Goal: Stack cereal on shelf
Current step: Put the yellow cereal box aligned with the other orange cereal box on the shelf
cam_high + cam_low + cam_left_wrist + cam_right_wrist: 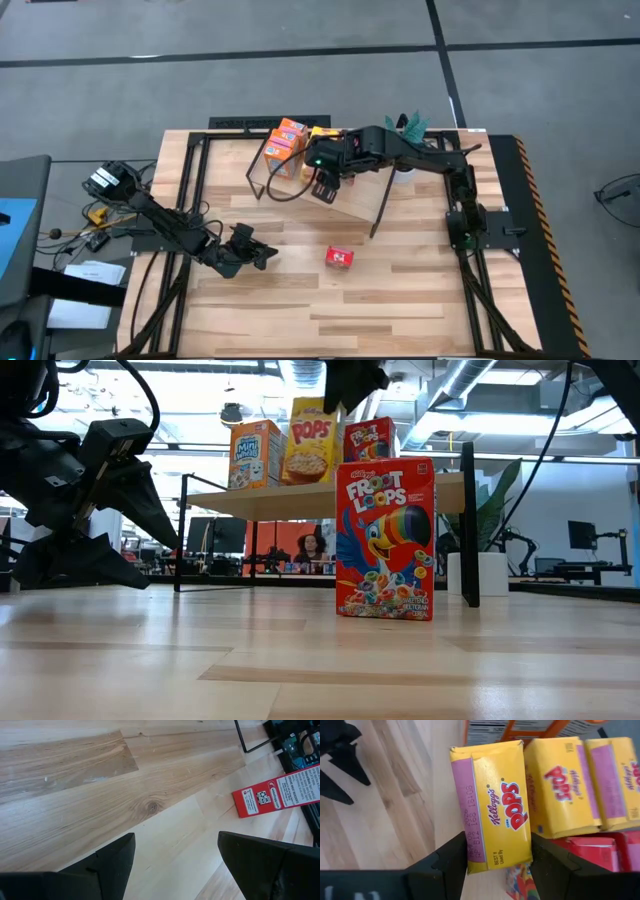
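Observation:
The shelf (345,195) stands at the table's far middle, with several cereal boxes on it: orange (255,453), yellow Pops (560,785) and red (368,440). My right gripper (497,865) is over the shelf, shut on one yellow Pops box (492,802), which also shows in the low view (310,440). A red Froot Loops box (385,540) (340,258) stands upright on the table in front of the shelf. My left gripper (268,252) is open and empty, low over the table to the left of that red box (280,795). My right gripper pinches the yellow Pops box between its two fingers (455,862), one on each wide face just below the top flap (495,845). The fingers come from above, pointing down. The box stands upright, and in the low view its bottom edge (305,481) meets the shelf board.
A plant in a white pot (480,565) stands at the far right behind the shelf. Black frame rails (185,200) run along both table sides, with cables (100,215) off the left edge. Bare wooden tabletop (400,300) lies at the near side.

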Controlling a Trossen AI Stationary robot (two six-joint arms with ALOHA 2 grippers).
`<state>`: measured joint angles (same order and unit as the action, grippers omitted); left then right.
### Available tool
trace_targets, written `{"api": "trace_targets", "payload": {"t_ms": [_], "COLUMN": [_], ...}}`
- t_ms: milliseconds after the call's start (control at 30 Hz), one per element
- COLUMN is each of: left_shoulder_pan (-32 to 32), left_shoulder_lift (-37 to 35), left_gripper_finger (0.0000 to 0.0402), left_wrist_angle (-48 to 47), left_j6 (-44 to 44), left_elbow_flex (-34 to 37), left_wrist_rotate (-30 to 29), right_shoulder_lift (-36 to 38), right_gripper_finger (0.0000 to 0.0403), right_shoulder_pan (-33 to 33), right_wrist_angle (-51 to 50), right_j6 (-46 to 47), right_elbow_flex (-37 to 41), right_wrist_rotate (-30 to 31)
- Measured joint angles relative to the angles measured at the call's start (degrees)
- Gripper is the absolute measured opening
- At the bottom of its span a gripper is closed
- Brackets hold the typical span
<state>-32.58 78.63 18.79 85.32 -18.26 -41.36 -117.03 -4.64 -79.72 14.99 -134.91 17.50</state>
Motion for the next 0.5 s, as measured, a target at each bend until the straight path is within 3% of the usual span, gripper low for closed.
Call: {"api": "trace_targets", "payload": {"t_ms": [500], "left_shoulder_pan": [0.0], "left_shoulder_lift": [0.0], "left_gripper_finger": [0.0275], "left_wrist_angle": [0.0], "left_j6": [0.0], "left_elbow_flex": [-0.01], "left_wrist_rotate": [0.0], "right_shoulder_lift": [0.0], "right_gripper_finger": [0.0213], "right_shoulder_pan": [-0.02], "right_wrist_angle": [0.49], "right_j6": [1.11], "right_elbow_flex": [0.23], "right_wrist_rotate": [-1.97]}}
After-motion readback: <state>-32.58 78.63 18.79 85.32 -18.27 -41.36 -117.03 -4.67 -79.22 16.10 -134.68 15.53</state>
